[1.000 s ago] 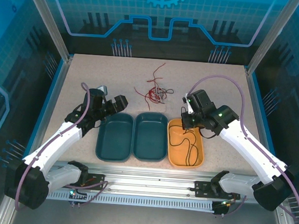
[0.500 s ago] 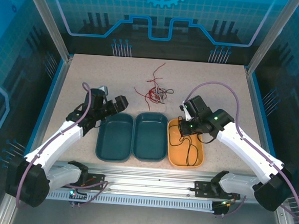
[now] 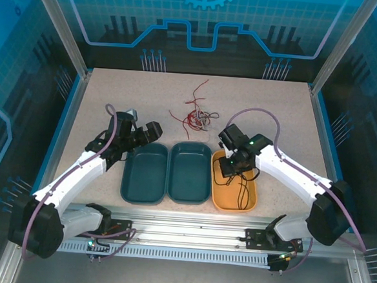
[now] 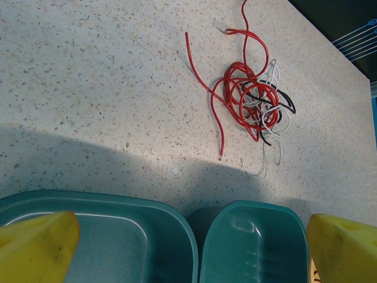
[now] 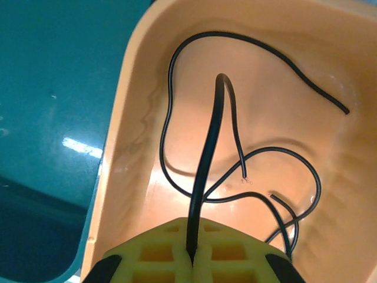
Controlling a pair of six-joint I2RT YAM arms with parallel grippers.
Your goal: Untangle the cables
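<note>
**Black strand over the orange tray, release due next**

The right gripper [image 5: 191, 252] hangs over the orange tray [image 3: 252, 199]. Its yellow fingers are pressed together on a black cable [image 5: 207, 147], which rises from the pinch, loops over and drops its free end onto the tray floor. More black strands [image 5: 169, 118] lie curled in the same tray.

The step in hand looks like the drop-off of a black wire pulled from the knot. The next move probably calls for parting the fingers so the strand falls inside the rim. After that the arm would lift clear and swing toward 11 o'clock, where the rest waits.

That rest is the tangle [image 4: 250, 100] of red, white and black wires. It sits on the table [image 3: 114, 91] at 12 o'clock from the two teal trays [image 3: 146, 174], a little apart from them. One red end trails toward 7 o'clock.

The left gripper [image 4: 189, 244] hovers at the far rim of the teal trays. Its fingertips are spread wide and hold nothing.
</note>
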